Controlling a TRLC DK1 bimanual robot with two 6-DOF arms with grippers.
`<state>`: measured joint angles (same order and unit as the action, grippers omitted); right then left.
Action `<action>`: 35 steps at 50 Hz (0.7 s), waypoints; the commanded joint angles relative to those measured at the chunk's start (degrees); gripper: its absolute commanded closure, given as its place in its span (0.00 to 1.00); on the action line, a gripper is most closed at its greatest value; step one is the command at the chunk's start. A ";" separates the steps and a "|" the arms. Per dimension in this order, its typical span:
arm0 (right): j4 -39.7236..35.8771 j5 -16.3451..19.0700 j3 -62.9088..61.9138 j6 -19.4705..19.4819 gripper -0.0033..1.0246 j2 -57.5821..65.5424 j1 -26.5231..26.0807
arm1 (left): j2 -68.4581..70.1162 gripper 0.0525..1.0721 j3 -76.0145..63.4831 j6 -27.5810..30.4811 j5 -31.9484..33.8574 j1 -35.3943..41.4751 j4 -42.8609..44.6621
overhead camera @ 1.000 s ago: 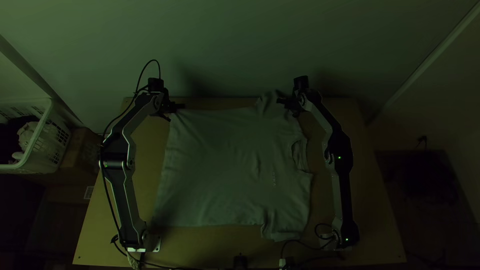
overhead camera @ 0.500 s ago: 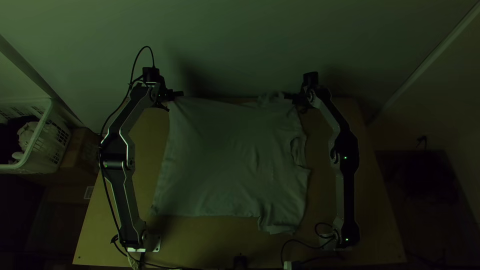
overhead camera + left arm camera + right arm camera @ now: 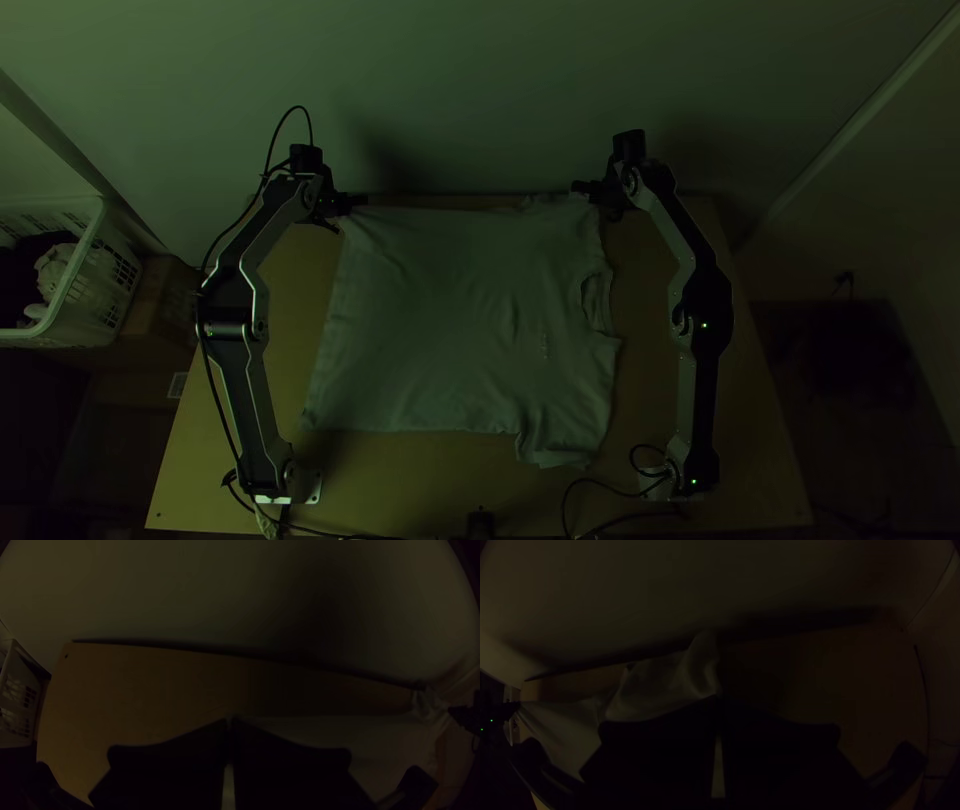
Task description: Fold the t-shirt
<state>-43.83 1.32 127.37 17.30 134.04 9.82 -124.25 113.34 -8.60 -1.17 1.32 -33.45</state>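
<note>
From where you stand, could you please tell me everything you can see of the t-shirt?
The t-shirt is pale, soft-looking cloth, spread out on the table with light wrinkles. Its hem lies toward the left arm and its neck opening toward the right; small print marks the chest, and the near sleeve lies on the table. The left gripper has its fingers shut on the hem's far corner, the right gripper on the far sleeve.

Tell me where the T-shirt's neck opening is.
In the top view, the neck opening is midway along the T-shirt's right-hand edge, facing the right arm.
</note>
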 commanded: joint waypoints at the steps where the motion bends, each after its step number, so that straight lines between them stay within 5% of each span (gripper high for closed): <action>1: -0.73 -0.44 -3.36 -1.13 0.97 -3.96 0.72 | 5.42 0.98 -5.06 -0.63 1.08 0.26 2.43; 35: 0.86 -1.15 -24.98 -1.83 0.97 -19.08 3.01 | 19.30 0.98 -25.45 1.13 2.75 -0.53 9.46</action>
<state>-43.62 0.86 106.02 16.01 118.89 12.38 -108.49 91.77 -8.29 1.08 1.48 -25.06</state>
